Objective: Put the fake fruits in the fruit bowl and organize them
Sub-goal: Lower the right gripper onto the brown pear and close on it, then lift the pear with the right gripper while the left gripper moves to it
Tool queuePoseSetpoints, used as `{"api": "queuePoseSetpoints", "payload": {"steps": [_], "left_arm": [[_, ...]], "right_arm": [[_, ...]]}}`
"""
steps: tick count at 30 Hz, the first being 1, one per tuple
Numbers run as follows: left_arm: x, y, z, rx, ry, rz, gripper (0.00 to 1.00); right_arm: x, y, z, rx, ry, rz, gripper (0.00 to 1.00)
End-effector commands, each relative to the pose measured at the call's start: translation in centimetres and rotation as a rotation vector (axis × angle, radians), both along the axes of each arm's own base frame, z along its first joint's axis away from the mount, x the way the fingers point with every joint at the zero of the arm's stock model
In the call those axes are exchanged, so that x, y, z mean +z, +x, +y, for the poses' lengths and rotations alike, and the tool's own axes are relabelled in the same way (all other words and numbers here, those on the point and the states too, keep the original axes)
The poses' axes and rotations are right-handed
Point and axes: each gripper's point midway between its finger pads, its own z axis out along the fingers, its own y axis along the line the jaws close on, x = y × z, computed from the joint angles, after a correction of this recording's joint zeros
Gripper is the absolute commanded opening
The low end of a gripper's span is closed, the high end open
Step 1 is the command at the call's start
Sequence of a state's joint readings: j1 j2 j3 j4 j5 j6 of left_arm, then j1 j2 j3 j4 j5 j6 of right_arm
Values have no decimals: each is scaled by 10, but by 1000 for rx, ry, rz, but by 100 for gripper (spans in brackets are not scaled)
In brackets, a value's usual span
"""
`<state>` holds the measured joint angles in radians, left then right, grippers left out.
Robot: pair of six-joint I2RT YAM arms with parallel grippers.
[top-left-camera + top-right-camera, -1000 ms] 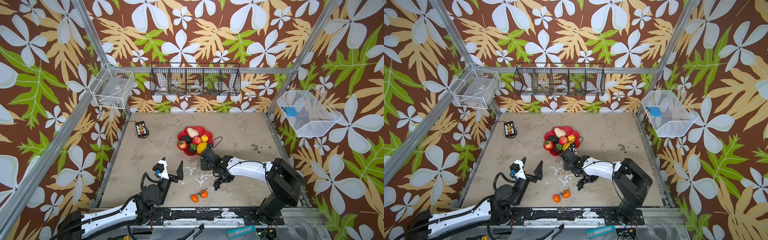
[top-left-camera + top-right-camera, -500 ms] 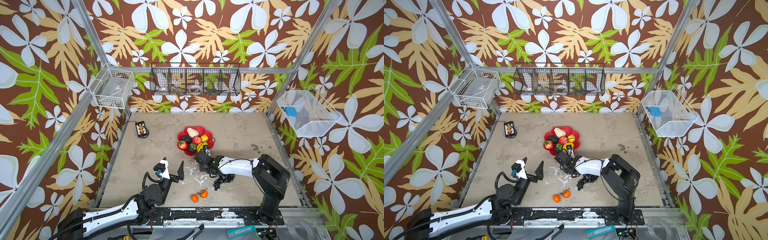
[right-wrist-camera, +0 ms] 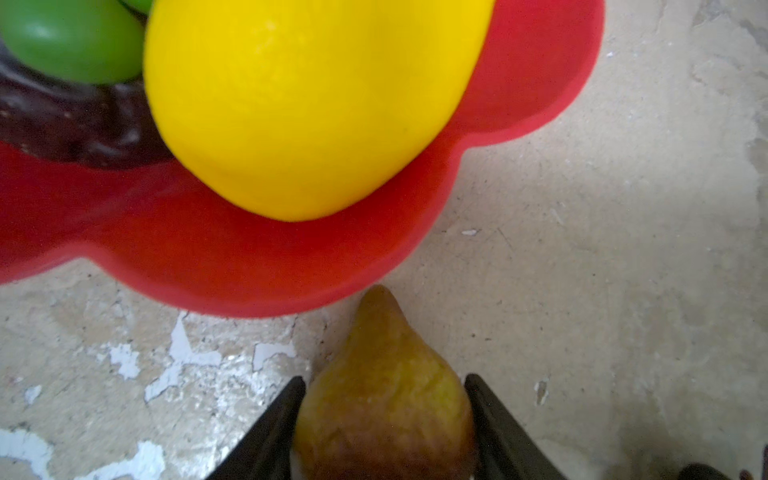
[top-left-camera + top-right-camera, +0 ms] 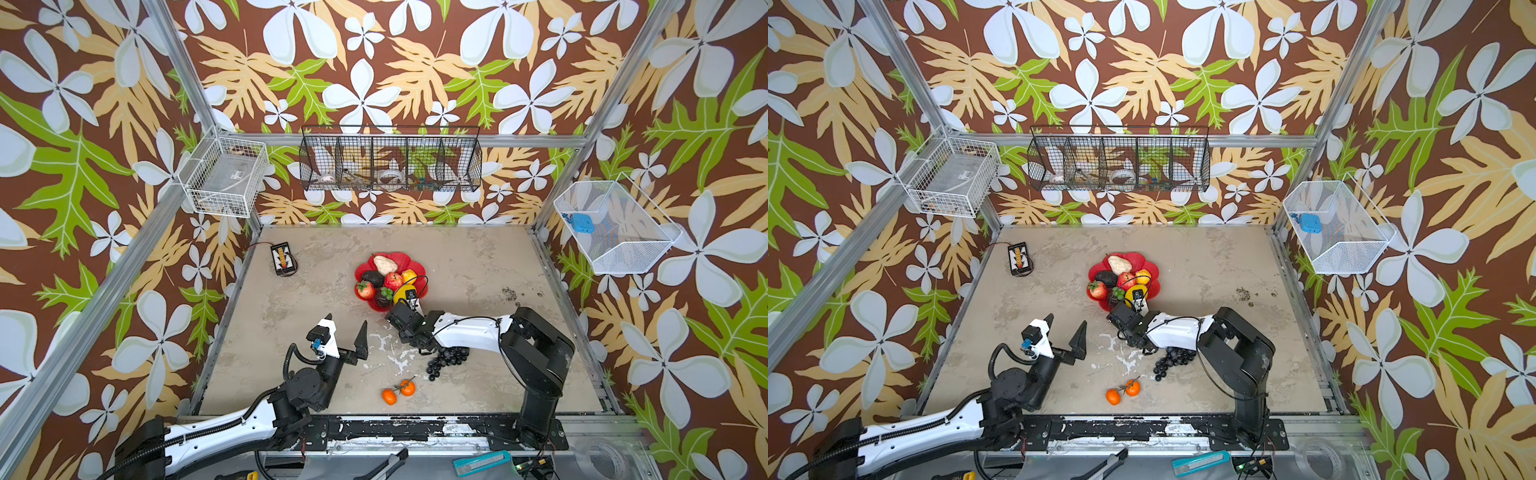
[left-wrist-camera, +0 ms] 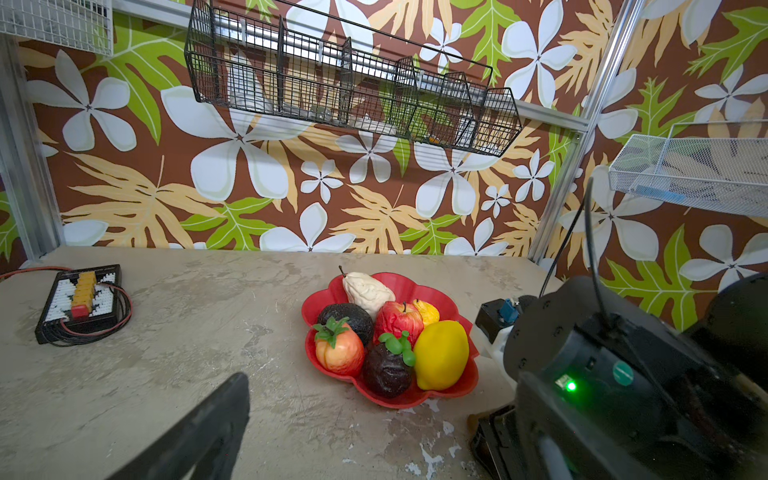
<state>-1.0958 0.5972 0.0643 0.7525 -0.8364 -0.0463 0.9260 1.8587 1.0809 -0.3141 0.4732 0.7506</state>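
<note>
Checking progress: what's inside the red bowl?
The red bowl holds beige pear, avocado, red apple, small yellow fruit, strawberry, dark green-topped fruit and lemon. The bowl floor beneath them is covered.

You see a red bowl [image 5: 419,286] on the worn table [image 5: 208,332], a yellow lemon [image 5: 440,353], red apple [image 5: 397,322], pale pear [image 5: 368,291] and two dark fruits [image 5: 386,374] inside, a black wired box [image 5: 81,301] well apart, the right arm [image 5: 623,374] just beside the bowl, green light [image 5: 571,386] lit.

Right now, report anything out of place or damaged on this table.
Lying outside the red fruit bowl: a black grape bunch under the right arm, two oranges near the front edge, a yellow-brown pear-shaped fruit between the right fingers. Tabletop coating is chipped white beside the bowl.
</note>
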Motion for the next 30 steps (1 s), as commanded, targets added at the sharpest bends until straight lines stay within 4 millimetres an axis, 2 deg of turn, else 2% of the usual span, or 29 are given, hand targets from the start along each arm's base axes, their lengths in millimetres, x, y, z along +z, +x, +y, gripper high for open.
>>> {"api": "queuePoseSetpoints", "payload": {"steps": [1, 9, 15, 23, 30], "left_arm": [[7, 0, 2, 9, -24, -12, 100], [6, 1, 0, 7, -22, -7, 100], [4, 3, -7, -17, -13, 11, 100], [-11, 12, -53, -277, -37, 142, 100], [-20, 9, -79, -387, -2, 197, 99]], "right_arm": [[1, -1, -4, 0, -23, -8, 56], [14, -4, -1, 25, 23, -29, 52], [38, -12, 8, 101, 131, -56, 51], [90, -26, 15, 289, 337, -136, 50], [102, -25, 1, 384, 508, -145, 47]]}}
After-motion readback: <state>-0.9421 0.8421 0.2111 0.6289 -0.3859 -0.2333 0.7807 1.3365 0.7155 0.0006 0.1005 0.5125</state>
